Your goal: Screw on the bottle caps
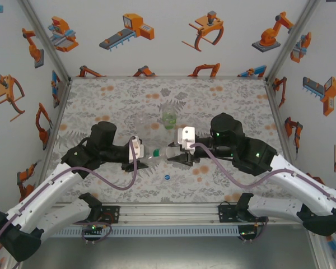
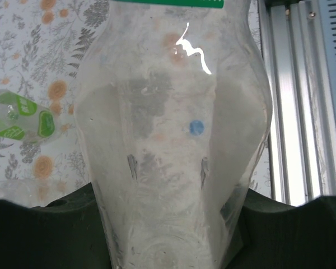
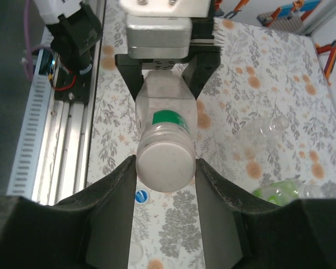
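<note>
Right wrist view suggests we are on the screwing step: right gripper (image 3: 165, 171) jaws pinch the white cap (image 3: 164, 159) at centre frame, left gripper (image 3: 167, 92) jaws clamp its clear bottle (image 3: 157, 134); next, we twist without cross-threading.

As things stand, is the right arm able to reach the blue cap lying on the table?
Probably not yet. The right gripper is busy around the white cap of the clear bottle that the left gripper holds. The blue cap lies uncovered nearby, so once freed it looks reachable.
</note>
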Robot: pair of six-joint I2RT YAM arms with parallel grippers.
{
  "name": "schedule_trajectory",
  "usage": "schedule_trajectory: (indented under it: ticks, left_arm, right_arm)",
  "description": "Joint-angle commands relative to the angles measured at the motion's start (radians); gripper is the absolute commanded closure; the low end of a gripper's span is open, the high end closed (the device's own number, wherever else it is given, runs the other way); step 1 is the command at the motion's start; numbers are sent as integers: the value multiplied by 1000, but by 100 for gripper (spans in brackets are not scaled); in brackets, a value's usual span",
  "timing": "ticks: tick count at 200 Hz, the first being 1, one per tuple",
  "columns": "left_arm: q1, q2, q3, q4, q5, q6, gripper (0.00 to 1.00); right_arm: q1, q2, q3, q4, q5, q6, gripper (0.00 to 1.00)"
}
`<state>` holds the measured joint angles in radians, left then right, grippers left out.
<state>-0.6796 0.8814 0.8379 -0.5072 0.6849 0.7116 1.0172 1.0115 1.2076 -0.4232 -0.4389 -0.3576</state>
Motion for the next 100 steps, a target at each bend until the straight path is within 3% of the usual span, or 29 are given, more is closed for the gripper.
schedule_trajectory:
  ticks: [1,30,47,76,100]
  left_arm:
    - [-5,-25,11,20,-35,2,100]
    - [-4,-49,-6,58,-122,-17,100]
    - [-3,-63,-15,75,-168,-25,100]
    - [-4,-73,-25,98,-225,-35,100]
    - [-4,-74,-28,108,-261,-40,100]
  right_arm:
    - [3,-4,-31,196,104,212,81]
    - [3,-8,-106,349,160,443,85]
    - [2,-18,-147,411,257,578,90]
    - [3,-21,-209,470,464,868,97]
    - [2,0,-198,443,529,1074,100]
